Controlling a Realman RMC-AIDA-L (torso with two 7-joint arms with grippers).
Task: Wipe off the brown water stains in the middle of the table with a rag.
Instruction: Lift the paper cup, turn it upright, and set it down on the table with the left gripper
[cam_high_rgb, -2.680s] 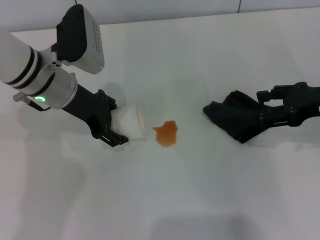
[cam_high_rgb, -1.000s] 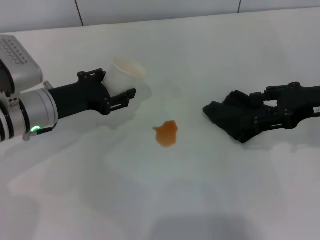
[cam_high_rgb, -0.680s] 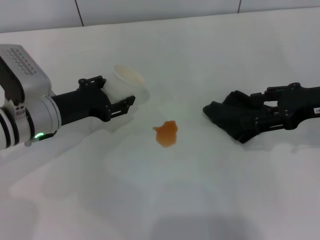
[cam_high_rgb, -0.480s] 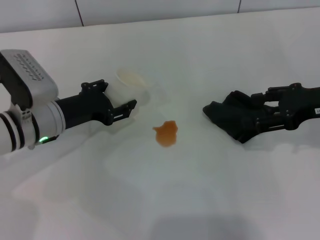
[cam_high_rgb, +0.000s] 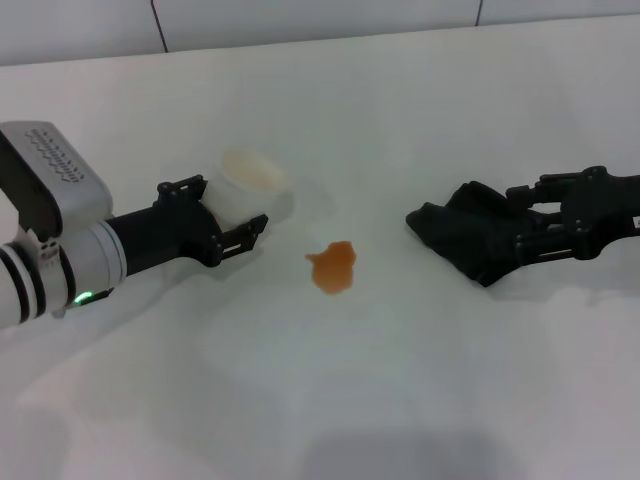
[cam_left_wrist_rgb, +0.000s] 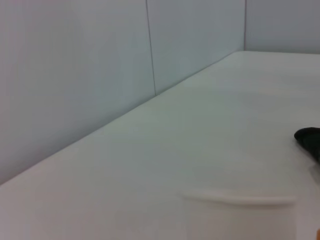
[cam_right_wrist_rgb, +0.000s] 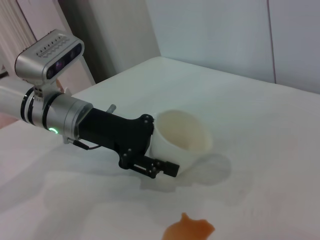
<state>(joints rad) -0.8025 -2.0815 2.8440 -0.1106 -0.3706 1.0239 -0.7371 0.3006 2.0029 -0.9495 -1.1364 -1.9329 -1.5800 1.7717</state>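
The stain (cam_high_rgb: 333, 268) is a small orange-brown blotch with uneven edge on the white worktop (cam_high_rgb: 400, 380). The right pincer (cam_high_rgb: 535, 222) hovers open over the crumpled black rag (cam_high_rgb: 465, 235); the left pincer (cam_high_rgb: 228, 215) grasps a cup (cam_high_rgb: 247, 185).

Left claw (cam_right_wrist_rgb: 159, 150) grips cup (cam_right_wrist_rgb: 181, 142); stain (cam_right_wrist_rgb: 190, 230) nearby.

The bench (cam_high_rgb: 400, 120) is viewed from above by the head camera. The left wrist camera is held low, facing the far wall. The cup (cam_right_wrist_rgb: 181, 141) and stain (cam_right_wrist_rgb: 190, 230) are shared by the right wrist and head views.
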